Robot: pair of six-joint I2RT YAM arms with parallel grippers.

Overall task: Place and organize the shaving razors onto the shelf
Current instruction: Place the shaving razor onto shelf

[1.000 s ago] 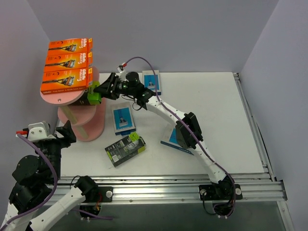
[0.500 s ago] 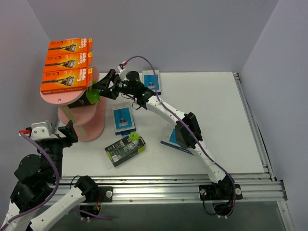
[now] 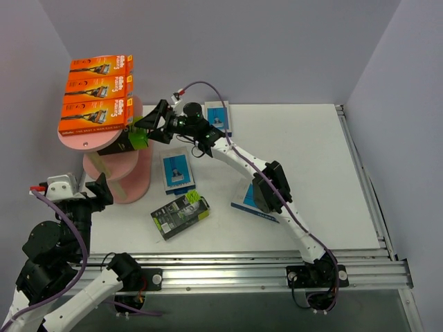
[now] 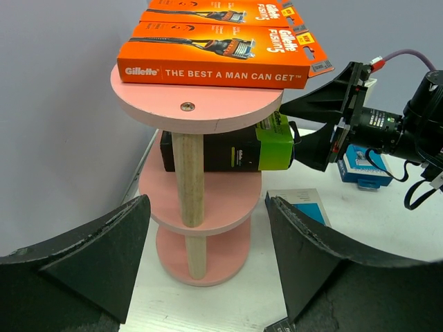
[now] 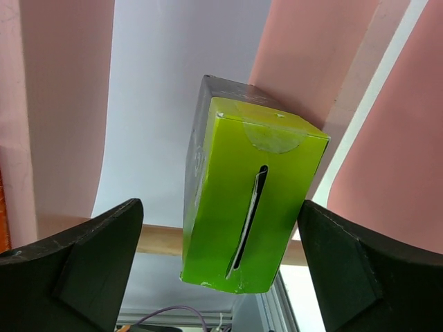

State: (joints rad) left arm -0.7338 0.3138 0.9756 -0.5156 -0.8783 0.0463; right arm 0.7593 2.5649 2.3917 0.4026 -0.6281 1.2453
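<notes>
The pink shelf (image 3: 90, 142) stands at the far left with three orange razor packs (image 3: 95, 86) side by side on its top board. A black and lime green pack (image 4: 228, 149) lies on the middle board, its green end (image 5: 249, 207) sticking out toward my right gripper (image 3: 147, 126). That gripper is open, with a finger on each side of the green end and a gap at only one. Low at the left, my left gripper (image 4: 208, 263) is open and holds nothing, facing the shelf (image 4: 208, 111) from the table side.
On the table lie a second black and lime pack (image 3: 180, 214) and blue-and-grey packs (image 3: 176, 171) (image 3: 218, 116). Another blue pack (image 3: 243, 202) lies partly under the right arm. Purple walls stand close behind and left of the shelf.
My right gripper has opened wide and let go of the black and lime pack, which stays on the middle board. The left arm has barely moved.
</notes>
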